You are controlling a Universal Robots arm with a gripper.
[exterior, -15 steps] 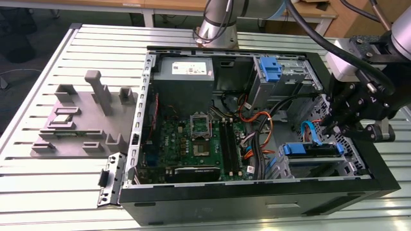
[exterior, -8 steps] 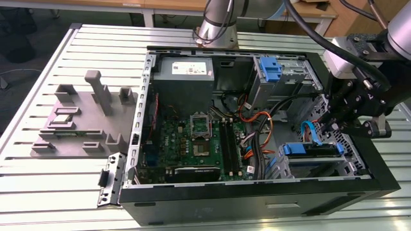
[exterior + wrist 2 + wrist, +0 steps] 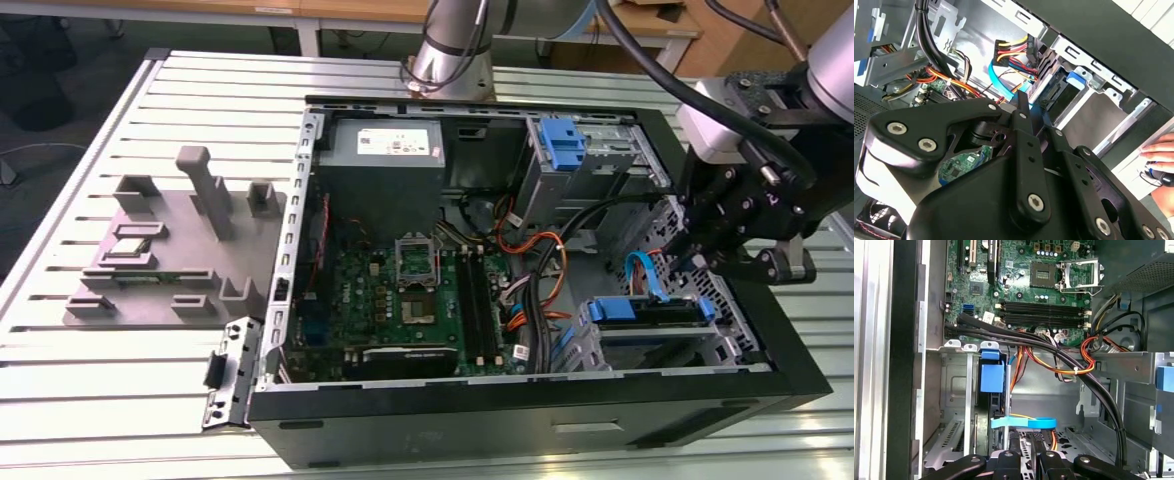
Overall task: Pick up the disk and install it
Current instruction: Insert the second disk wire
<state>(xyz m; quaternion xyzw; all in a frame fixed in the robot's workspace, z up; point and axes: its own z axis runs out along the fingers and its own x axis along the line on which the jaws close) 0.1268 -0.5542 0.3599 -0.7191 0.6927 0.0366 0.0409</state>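
Slatted metal table (image 3: 107,400) carrying an open black computer case (image 3: 534,420), side panel off, motherboard (image 3: 414,290) exposed. Item: the disk (image 3: 647,311), seen edge-on as a blue strip, sat in the lower drive cage (image 3: 727,345) at the case corner toward the exterior view's right; its long axis ran across that view, level with the cage's mouth. Tool: the gripper (image 3: 707,262), hung above the cage, just up from the disk and toward the exterior view's right of it, apart from it so far as could be judged; a light-blue data cable (image 3: 641,275) curved between the two. The gripper was slightly open, not pressed together. In the first wrist view the disk (image 3: 992,377) stood ahead of the tool, slotted on edge between the cage walls. Judged: disk seated or nearly so. Also noted: a person's hand (image 3: 1160,150) at the case's outer edge
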